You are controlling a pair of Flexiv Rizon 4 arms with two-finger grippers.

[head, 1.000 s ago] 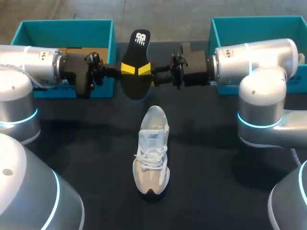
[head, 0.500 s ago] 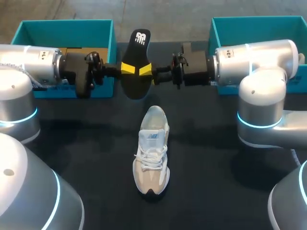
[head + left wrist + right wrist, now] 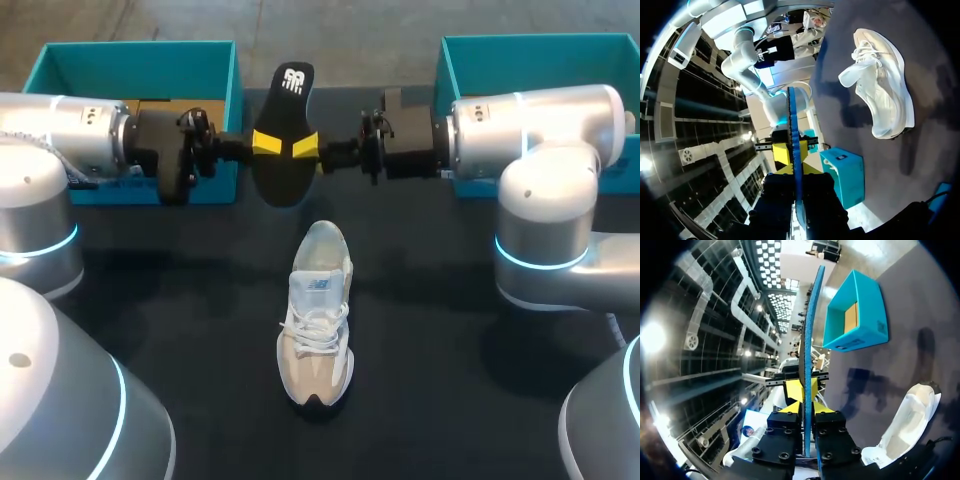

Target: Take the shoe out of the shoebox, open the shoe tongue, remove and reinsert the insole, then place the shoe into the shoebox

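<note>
The insole (image 3: 282, 178) is suspended above the tabletop (image 3: 180, 300) at the middle of its far edge, between the far-left teal box (image 3: 140, 60) and the far-right teal box (image 3: 530, 48). The left gripper (image 3: 265, 143) is closed on one long side of the insole. The right gripper (image 3: 304, 149) is closed on the opposite side. Each wrist view shows the insole (image 3: 792, 120) edge-on between the yellow tips. The shoe (image 3: 316, 315) stands upright on its sole at the centre of the tabletop, toe toward the near edge, clear of both grippers.
</note>
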